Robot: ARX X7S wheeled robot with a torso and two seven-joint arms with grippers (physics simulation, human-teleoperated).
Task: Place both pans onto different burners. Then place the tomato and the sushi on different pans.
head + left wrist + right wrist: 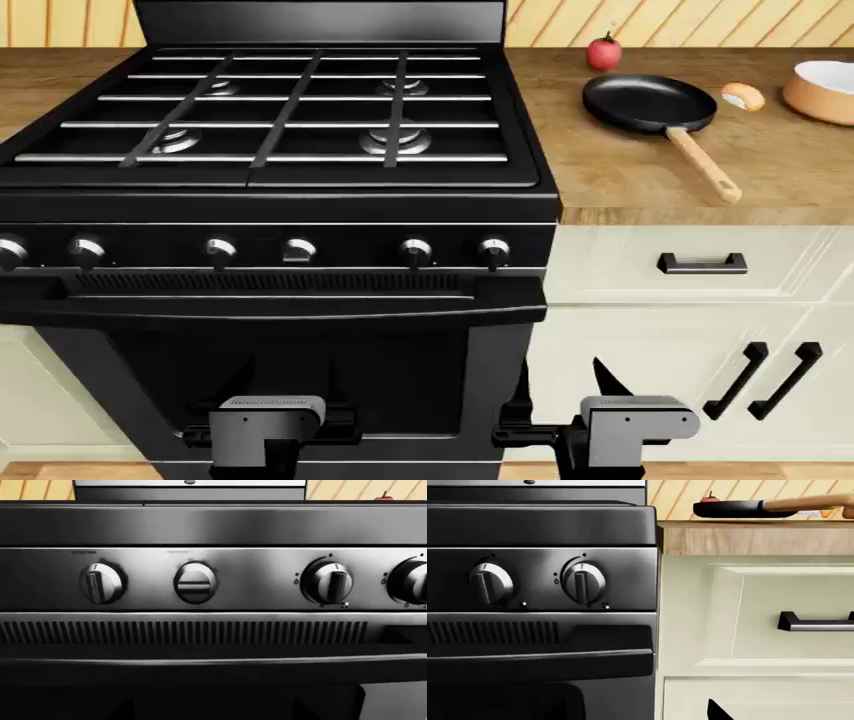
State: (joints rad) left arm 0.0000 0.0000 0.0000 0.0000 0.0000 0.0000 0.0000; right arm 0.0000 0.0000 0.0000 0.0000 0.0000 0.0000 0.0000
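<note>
Head view showed both claws hanging low, the left claw in front of the black oven door and the right claw [627,435] in front of the cream cabinet, each seen only as a grey housing. Their fingers were hidden, so I could not tell how far either was open; neither had hold of anything, since all the task's things lay well above and beyond them.

Up and beyond the right claw, on the wooden surface [627,185], sat the shallow black frying pan with a light wooden handle [650,102], its handle pointing back toward the robot, probably an easy first grasp. Just past it stood the small red tomato with a green top [605,52]. Beside the pan's far rim lay the small orange-and-white sushi piece [742,96], and further out the orange-tan saucepan with a white inside [821,90], cut by the frame edge.

Above the left claw, the round silvery burners [395,140] lay bare under the black grate bars [287,100] of the black stove. Nothing had yet been placed; the arms seemed parked at rest.
</note>
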